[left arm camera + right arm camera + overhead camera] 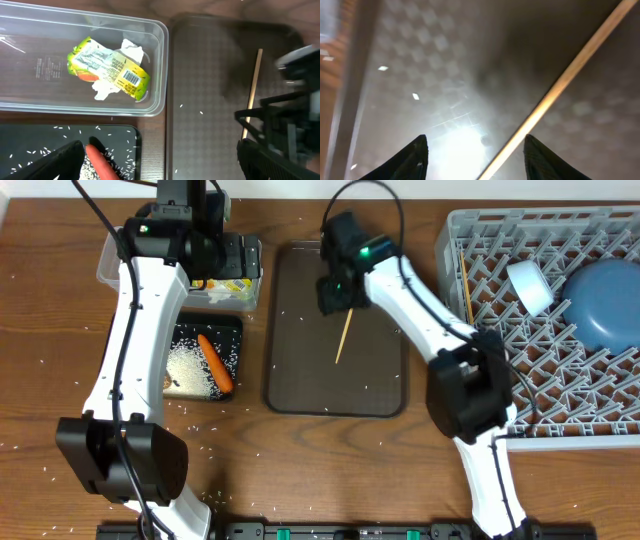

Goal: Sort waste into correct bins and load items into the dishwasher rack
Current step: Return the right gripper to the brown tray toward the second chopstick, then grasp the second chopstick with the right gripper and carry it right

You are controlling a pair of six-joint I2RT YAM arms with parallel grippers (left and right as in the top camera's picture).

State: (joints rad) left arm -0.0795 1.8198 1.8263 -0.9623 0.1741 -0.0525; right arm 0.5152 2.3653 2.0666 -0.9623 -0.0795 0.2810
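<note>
Hovering low: right gripper [475,137], jaws part-spread, empty, straddling the chopstick [560,85] lying flat mid brown tray [300,380]. Risk: thin stick rolls or pivots free on closing. Left gripper [157,150] wide, empty, far left.

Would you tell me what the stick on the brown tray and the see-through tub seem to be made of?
Chopstick: likely wood or bamboo, pale tan with a matte look. Tub: apparently clear glossy plastic, see-through with bright glints.
</note>
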